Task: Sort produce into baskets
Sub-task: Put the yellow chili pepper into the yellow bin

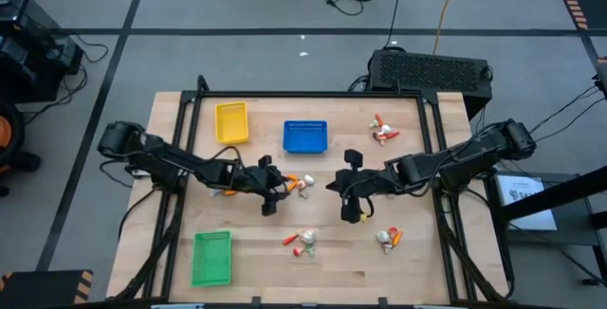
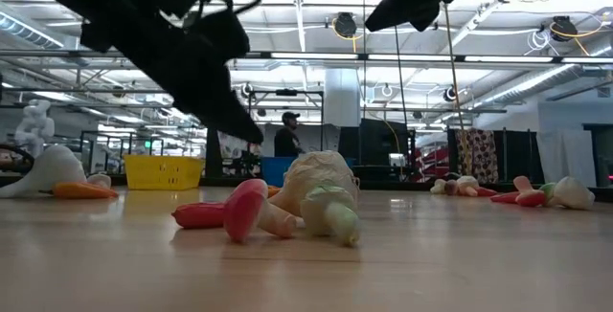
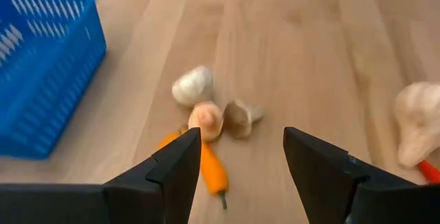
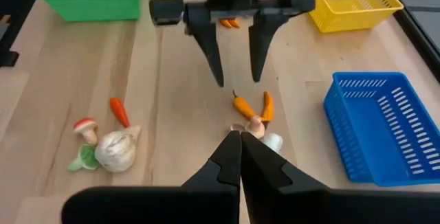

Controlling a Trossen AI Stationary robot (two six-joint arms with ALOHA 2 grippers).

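The produce is scattered in little clusters, and the one you're after sits mid-table: two orange peppers (image 3: 212, 169), a whitish garlic bulb (image 3: 193, 85) and two small mushroom-like bits, all touching or nearly so, just beside the blue basket (image 1: 305, 136). Your left gripper (image 3: 237, 157) hovers over that pile with fingers spread and nothing between them. The right gripper (image 4: 239, 157) faces it from across the pile, clenched tight and empty.

Heads up: those pieces are so bunched that closing down could pinch two at once or flick the bulb away. The grippers are also close, so a bump looks possible if both move in.

The left wrist view gives you the pile's layout. The high view only shows it as a smudge, but it's where you see all the baskets, yellow (image 1: 231, 122) and green (image 1: 211, 257) included.
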